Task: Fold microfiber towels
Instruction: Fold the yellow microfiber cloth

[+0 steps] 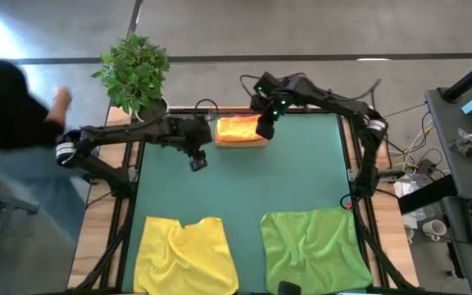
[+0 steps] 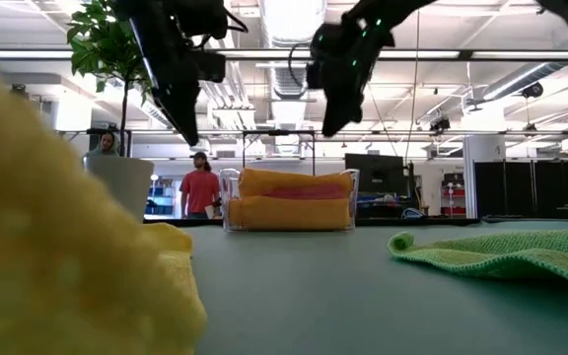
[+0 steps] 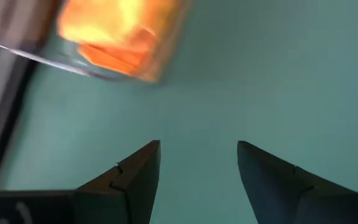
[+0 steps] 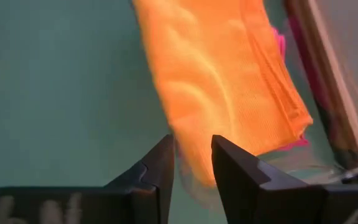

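The clear tray at the far edge of the tabletop is the landmark. It holds folded towels: orange on top, a pink one peeking out beneath, stacked neatly within its walls. Well apart from the tray, at the near edge, the yellow towel and the green towel lie rumpled and unfolded, side by side.

The right gripper hangs directly over the tray's right end, fingers part-spread with a narrow gap and nothing between them; the wrist view shows the orange towel just beyond the fingertips, not pinched. The left gripper hovers just left of the tray, above bare mat, fingers half open and empty.

The stacking step looks finished, so the job now is likely to clear the tray and go for a flat towel. To do that well, the right arm should lift straight up before swinging away, so a fingertip does not drag the top fold open or nudge the tray. Then each gripper should take one corner of a rumpled towel and smooth it before folding.

Both arms reach in from the tabletop's sides, elbows bent, wrists tipped downward. The right forearm angles in over the tray from its right; the left runs nearly level toward the tray's left side.
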### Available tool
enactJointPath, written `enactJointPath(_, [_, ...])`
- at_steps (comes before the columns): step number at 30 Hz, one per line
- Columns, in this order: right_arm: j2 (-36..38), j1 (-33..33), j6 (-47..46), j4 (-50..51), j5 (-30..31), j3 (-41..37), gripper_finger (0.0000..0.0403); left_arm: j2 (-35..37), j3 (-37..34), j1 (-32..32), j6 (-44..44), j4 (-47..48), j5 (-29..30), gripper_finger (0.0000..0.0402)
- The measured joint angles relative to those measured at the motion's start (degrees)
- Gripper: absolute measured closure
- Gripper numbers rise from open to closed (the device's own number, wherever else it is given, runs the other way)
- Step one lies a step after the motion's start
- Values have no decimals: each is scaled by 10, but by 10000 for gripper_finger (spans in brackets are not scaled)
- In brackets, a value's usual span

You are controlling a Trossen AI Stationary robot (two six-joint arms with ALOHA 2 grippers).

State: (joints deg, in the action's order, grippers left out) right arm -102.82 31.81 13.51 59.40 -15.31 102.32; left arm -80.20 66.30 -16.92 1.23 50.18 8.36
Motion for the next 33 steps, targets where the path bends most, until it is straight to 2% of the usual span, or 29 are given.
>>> enactJointPath(3, [35, -10, 0, 19, -21, -9, 313, 4, 0, 30, 20, 24, -23, 204])
enactJointPath(6, [66, -25, -5, 27, -36, -20, 319, 6, 0, 67, 31, 29, -72, 205])
enactJointPath(11, [100, -49, -39, 33, -36, -34, 329, 0, -1, 130, 28, 14, -117, 206])
enactJointPath(17, [138, -82, -100, 27, -28, -55, 339, -22, -11, 169, 12, 0, -193, 206])
enactJointPath(24, [139, -124, -187, -5, 4, -64, 349, -35, -95, 208, 27, -178, -332, 206])
enactJointPath(30, [130, -154, -223, -14, 4, -64, 351, -35, -164, 261, 98, -298, -340, 206])
enactJointPath(33, [130, -166, -241, -14, 5, -64, 351, -47, -191, 287, 104, -360, -341, 206])
